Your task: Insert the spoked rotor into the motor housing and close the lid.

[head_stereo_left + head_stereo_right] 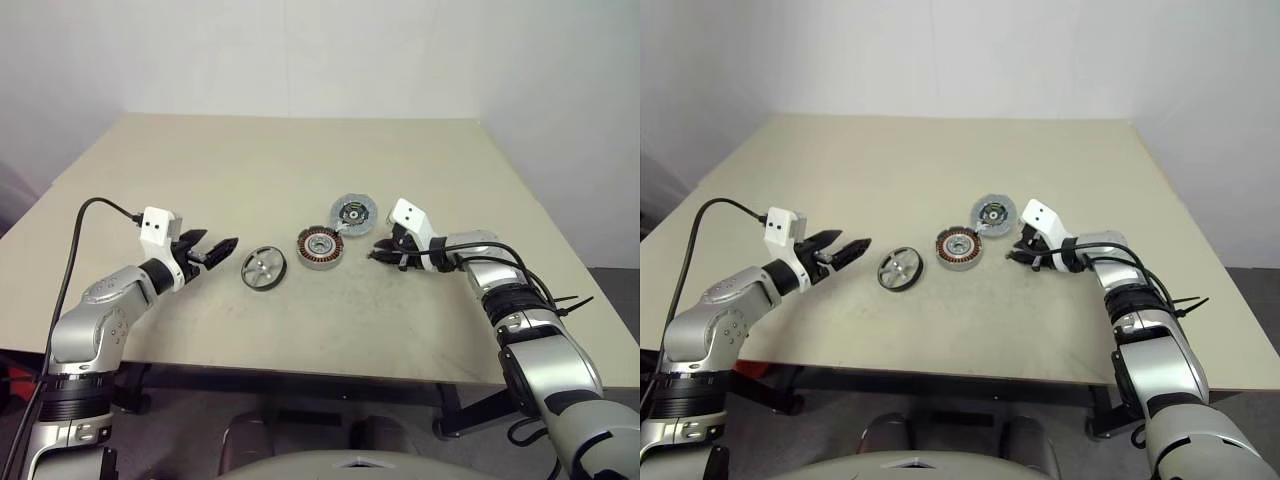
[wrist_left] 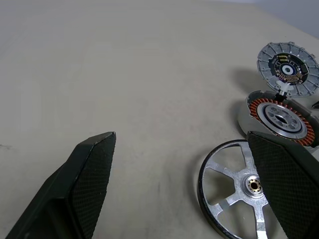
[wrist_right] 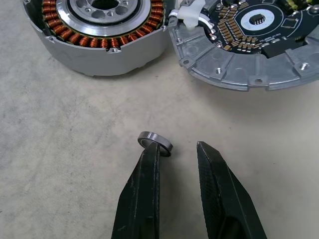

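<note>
The spoked rotor (image 1: 264, 268), a silvery wheel with spokes and a small centre hub, lies flat on the table. Just beyond its left side my left gripper (image 1: 215, 245) hovers open with nothing between its fingers. Right of the rotor stands the motor housing (image 1: 320, 247), a grey cup with copper coils around a steel hub. The lid (image 1: 353, 211), a round disc with a dark circuit board facing up, lies behind it, joined by a white cable. My right gripper (image 3: 177, 148) is open by a narrow gap near the housing, with a small metal ring (image 3: 155, 141) at one fingertip.
The beige table (image 1: 250, 170) carries just these parts, with bare surface on all sides. Its front edge runs close beneath both arms. A black cable loops from my left wrist.
</note>
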Action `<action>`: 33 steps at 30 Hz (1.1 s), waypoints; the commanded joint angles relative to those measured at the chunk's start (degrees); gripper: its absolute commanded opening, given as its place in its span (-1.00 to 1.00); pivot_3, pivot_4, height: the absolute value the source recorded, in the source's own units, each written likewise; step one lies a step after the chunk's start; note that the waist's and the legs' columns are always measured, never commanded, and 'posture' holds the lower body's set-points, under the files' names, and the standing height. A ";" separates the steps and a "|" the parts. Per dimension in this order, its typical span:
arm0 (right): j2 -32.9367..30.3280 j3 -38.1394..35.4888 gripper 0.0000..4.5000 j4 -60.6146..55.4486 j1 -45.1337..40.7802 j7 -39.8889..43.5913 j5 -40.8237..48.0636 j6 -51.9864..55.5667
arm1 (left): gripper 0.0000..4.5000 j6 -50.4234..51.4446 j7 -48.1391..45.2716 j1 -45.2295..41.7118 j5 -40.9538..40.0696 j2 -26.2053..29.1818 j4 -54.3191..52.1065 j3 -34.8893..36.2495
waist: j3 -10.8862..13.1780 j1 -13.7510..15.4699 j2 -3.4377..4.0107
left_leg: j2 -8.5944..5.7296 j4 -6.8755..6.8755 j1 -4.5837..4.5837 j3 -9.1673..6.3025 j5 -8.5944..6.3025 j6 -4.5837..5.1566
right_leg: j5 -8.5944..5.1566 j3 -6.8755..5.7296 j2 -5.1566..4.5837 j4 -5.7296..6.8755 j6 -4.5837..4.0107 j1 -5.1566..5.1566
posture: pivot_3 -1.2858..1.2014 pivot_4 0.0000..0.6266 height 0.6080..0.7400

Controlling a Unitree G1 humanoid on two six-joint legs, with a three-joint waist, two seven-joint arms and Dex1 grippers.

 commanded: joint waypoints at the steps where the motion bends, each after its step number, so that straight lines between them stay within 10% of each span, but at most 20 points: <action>1: 1.26 -1.09 -0.44 -0.28 -2.27 -1.21 0.86 0.39 | 1.00 -0.37 0.05 -0.73 0.17 0.53 -1.51 0.80 | 0.00 -0.03 0.00 | 0.00 0.00 -0.02 0.00 0.00 0.00 | 0.00 0.00 0.00 0.00 0.00 -0.02 | 0.03 -1.00 1.00; 11: 2.15 -1.06 -0.44 0.32 -2.14 -2.63 0.83 0.86 | 1.00 -0.46 -0.08 -0.63 0.53 0.69 -1.36 0.83 | 0.00 -0.03 0.01 | 0.00 -0.06 -0.06 0.01 0.00 0.00 | 0.00 -0.01 0.01 -0.08 -0.01 -0.05 | 0.03 -1.00 1.00; 16: 1.96 -1.30 -0.99 0.64 -2.59 -3.22 0.89 1.52 | 1.00 -0.56 -0.16 -0.82 0.70 0.73 -1.26 0.90 | 0.00 -0.06 0.01 | 0.00 -0.07 -0.06 0.01 0.00 0.00 | 0.00 0.00 0.01 -0.10 -0.01 -0.05 | 0.03 -1.00 1.00; 23: 1.35 -1.17 -1.00 -0.68 -1.99 -3.04 0.85 1.60 | 1.00 -0.60 -0.25 -0.79 0.80 0.73 -1.25 0.88 | 0.01 -0.07 0.01 | 0.00 -0.09 -0.06 0.01 0.00 0.00 | 0.00 0.00 0.01 -0.10 0.00 -0.05 | 0.03 -1.00 1.00; 33: -2.33 0.98 -1.00 -25.42 0.98 8.96 4.71 8.66 | 1.00 -0.48 -0.27 -1.10 0.80 0.58 -1.24 0.66 | 0.04 -0.02 0.04 | 0.00 -0.27 -0.10 0.01 0.00 0.00 | 0.00 -0.02 0.03 -0.25 0.00 -0.08 | 0.03 -1.00 1.00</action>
